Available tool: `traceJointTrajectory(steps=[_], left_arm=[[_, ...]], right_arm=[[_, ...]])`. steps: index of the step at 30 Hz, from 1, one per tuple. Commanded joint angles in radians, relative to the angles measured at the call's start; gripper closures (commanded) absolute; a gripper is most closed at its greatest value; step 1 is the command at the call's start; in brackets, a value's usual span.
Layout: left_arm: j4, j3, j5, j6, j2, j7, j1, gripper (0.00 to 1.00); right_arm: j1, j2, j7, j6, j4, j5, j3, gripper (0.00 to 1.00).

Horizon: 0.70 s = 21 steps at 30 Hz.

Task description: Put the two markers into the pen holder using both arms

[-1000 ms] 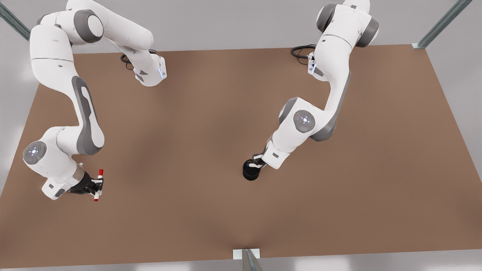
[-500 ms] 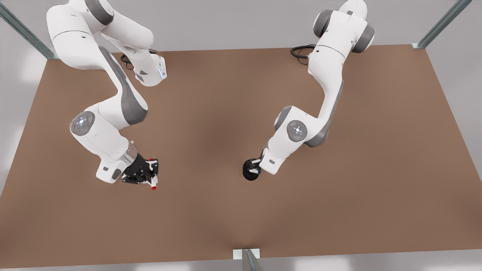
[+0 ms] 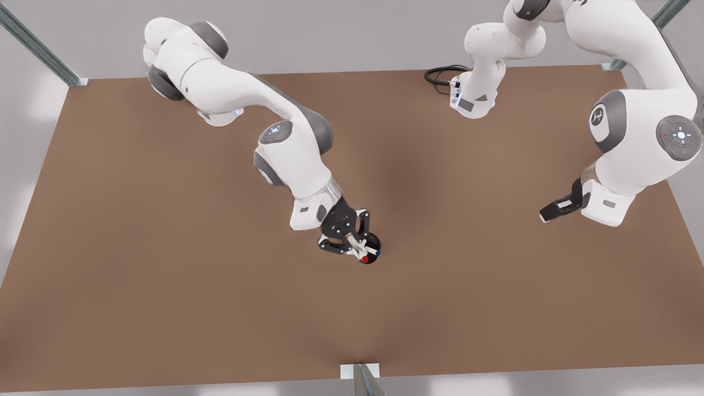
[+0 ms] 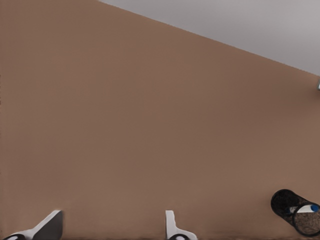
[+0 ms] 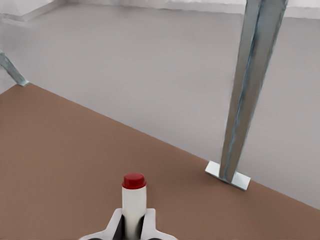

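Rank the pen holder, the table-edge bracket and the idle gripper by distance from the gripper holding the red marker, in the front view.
From the right gripper:
1. pen holder, directly beneath.
2. bracket, table's near edge.
3. left gripper, front view's right, waiting.

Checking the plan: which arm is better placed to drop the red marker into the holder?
Right: the right gripper holds the red marker over the pen holder; the left gripper waits aside, empty.

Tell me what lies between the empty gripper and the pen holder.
Nothing: between the left gripper and the pen holder runs only bare brown table, seen in the front and left wrist views.
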Motion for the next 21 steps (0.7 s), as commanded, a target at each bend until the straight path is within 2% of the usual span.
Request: traceJointTrajectory(steps=[1,4,12,17,19,21], left_arm=[[-0.002,0.0,0.015,-0.103,0.017,0.361,0.001,0.0],[-0.004,0.0,0.015,-0.099,0.022,0.36,-0.001,0.0],[-0.006,0.0,0.012,-0.08,0.043,0.36,-0.004,0.0],[-0.006,-0.001,0.01,-0.079,0.045,0.358,-0.007,0.0],[-0.007,-0.001,0.007,-0.079,0.046,0.358,-0.009,0.0],[-0.006,-0.001,0.007,-0.079,0.046,0.358,-0.007,0.0]], right_arm=[[0.039,0.02,0.369,0.1,0.038,-0.032,-0.021,0.79],[0.128,0.058,0.367,0.207,0.043,-0.031,-0.11,0.79],[0.118,0.162,0.228,0.37,0.025,-0.031,-0.143,0.79],[0.098,0.106,0.221,0.434,-0.13,-0.034,-0.142,0.79],[0.069,0.083,0.221,0.562,-0.248,-0.087,-0.142,0.79],[0.064,0.081,0.224,0.6,-0.294,-0.122,-0.142,0.79]])
